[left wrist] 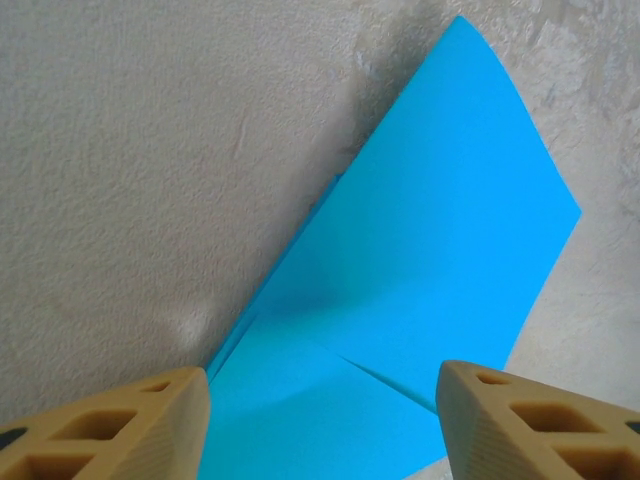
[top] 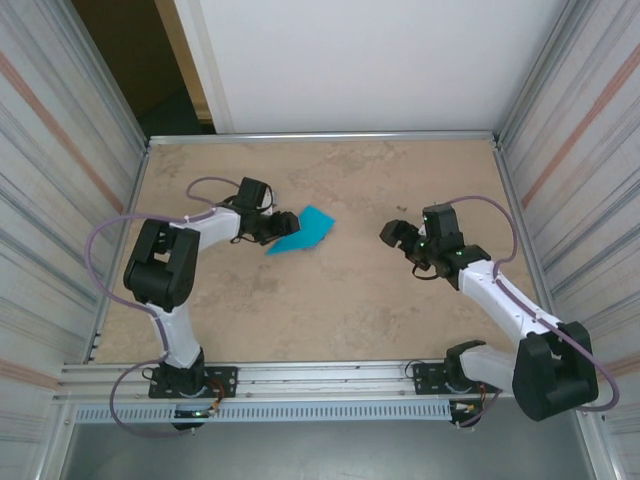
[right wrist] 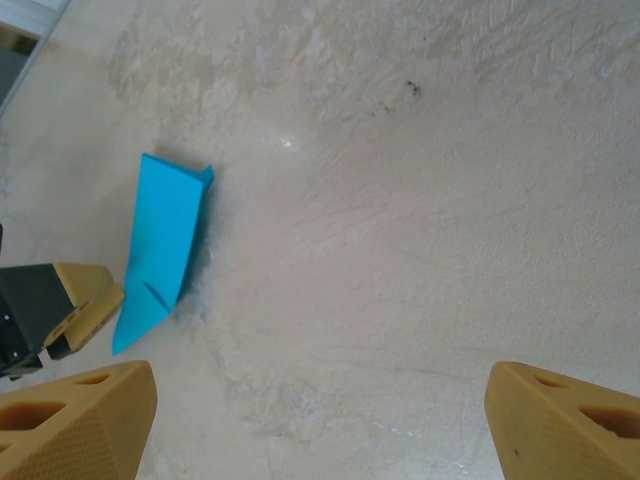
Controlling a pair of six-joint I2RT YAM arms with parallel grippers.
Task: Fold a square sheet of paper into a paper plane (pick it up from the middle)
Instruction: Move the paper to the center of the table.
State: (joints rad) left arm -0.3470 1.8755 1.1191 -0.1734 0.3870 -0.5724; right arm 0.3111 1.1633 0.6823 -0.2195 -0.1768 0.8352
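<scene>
The square sheet of paper (top: 305,230) is turquoise and lies on the table left of centre, folded into a narrow pointed shape with layered edges and a short crease (left wrist: 430,230). My left gripper (top: 272,228) is at the paper's left end, open. Its two tan fingers stand apart on either side of the sheet's near part (left wrist: 325,420). My right gripper (top: 400,238) hangs open well to the right of the paper, with bare table between its fingers (right wrist: 320,430). From the right wrist, the paper (right wrist: 160,240) lies far left, with the left gripper's finger (right wrist: 85,300) beside its pointed end.
The beige mottled table (top: 330,310) is walled by striped panels at left (top: 60,180) and right (top: 590,150) and a white wall at the back (top: 380,60). A metal rail (top: 330,380) with both arm bases runs along the near edge.
</scene>
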